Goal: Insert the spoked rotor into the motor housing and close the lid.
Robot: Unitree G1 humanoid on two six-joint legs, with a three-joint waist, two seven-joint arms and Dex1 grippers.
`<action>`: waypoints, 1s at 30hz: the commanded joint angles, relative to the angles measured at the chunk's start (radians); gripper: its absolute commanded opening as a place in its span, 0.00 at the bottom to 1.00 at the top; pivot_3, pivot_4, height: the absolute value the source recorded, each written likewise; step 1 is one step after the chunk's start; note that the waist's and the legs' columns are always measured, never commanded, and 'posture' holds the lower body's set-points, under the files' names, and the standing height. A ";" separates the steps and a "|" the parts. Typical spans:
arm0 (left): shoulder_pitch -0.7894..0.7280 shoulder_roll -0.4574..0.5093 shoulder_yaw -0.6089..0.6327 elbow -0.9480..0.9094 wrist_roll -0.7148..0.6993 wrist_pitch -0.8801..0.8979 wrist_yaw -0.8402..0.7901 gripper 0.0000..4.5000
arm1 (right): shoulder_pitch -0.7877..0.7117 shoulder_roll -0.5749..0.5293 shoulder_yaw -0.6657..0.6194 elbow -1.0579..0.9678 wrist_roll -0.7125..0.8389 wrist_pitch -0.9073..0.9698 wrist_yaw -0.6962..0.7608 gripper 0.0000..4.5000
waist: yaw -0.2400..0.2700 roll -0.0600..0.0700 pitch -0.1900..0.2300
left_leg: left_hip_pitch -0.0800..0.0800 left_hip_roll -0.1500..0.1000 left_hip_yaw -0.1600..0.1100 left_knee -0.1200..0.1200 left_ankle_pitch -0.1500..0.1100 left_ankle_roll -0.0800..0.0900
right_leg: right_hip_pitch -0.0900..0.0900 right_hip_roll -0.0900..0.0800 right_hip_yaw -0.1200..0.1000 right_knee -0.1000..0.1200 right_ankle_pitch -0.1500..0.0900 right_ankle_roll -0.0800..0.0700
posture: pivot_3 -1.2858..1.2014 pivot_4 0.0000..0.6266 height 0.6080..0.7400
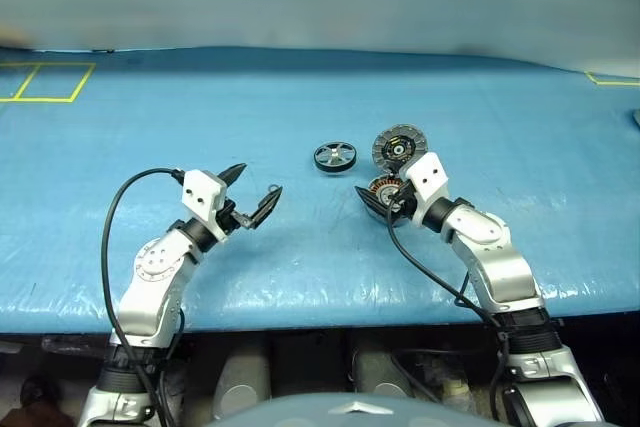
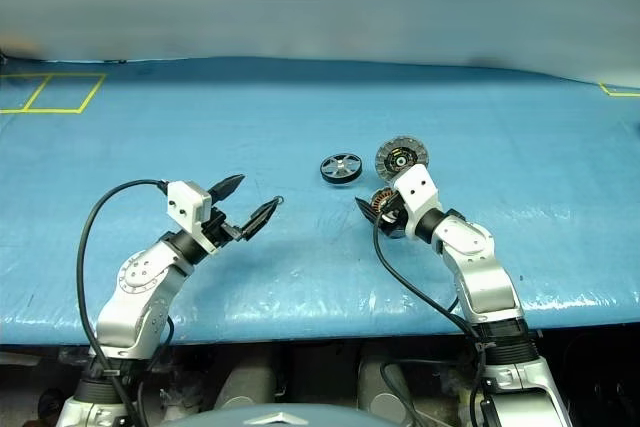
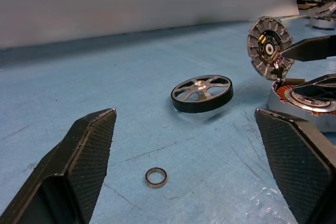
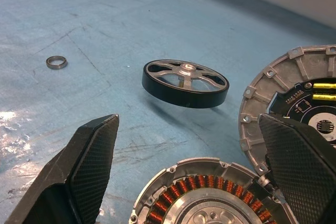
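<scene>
On the blue table [image 1: 300, 267] the spoked rotor [image 1: 335, 156] lies flat, hub up — both pincers spread.

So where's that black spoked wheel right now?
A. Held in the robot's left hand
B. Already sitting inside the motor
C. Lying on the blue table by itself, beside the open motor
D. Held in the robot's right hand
C: the spoked rotor lies alone on the blue table, just left of the motor housing and its raised lid, touched by neither hand.
</scene>
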 commanded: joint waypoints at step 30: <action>-0.005 -0.025 -0.032 -0.013 0.039 -0.027 0.015 1.00 | -0.269 -0.473 0.337 0.001 -0.384 -0.072 0.449 0.99 | 0.002 -0.002 -0.001 | 0.000 -0.001 0.003 0.001 0.000 0.000 | -0.001 -0.001 0.002 0.000 0.000 0.000 | 0.52 0.24 1.00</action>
